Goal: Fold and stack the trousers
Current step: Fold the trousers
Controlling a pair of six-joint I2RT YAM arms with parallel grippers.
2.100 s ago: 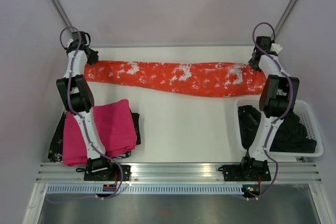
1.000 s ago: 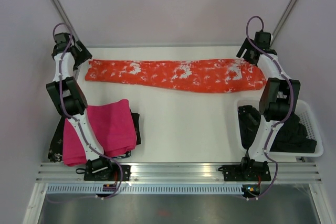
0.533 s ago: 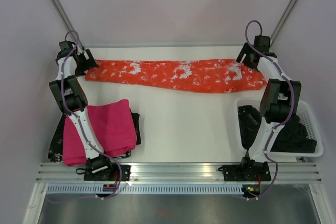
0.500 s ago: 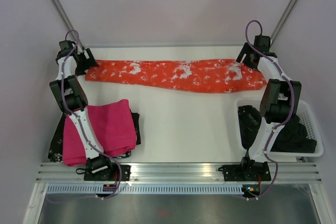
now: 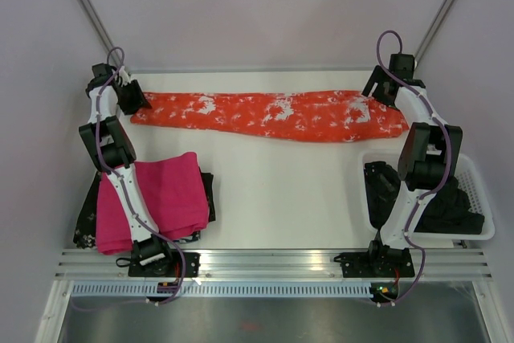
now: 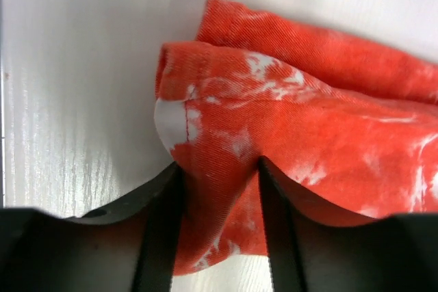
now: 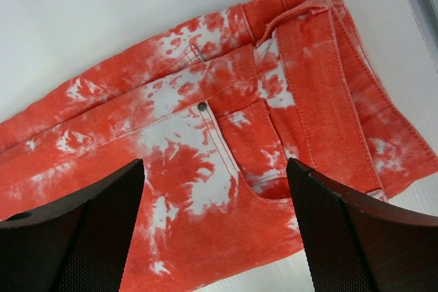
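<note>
The orange-red trousers with white blotches lie stretched left to right across the back of the table, folded lengthwise. My left gripper is at their left leg-hem end. In the left wrist view its gripper has both fingers around a bunched fold of the trousers, closing on it. My right gripper hovers over the waist end. In the right wrist view that gripper stands wide open above the pocket and waistband of the trousers, with nothing held.
A folded magenta-pink cloth lies at the front left on a dark garment. A white basket with dark clothes stands at the front right. The booth walls stand close behind and beside the table.
My left gripper came down from beside the hem onto the trousers' left end and its jaws are closing on the fabric. The right gripper opened over the waist, shifting only slightly.
</note>
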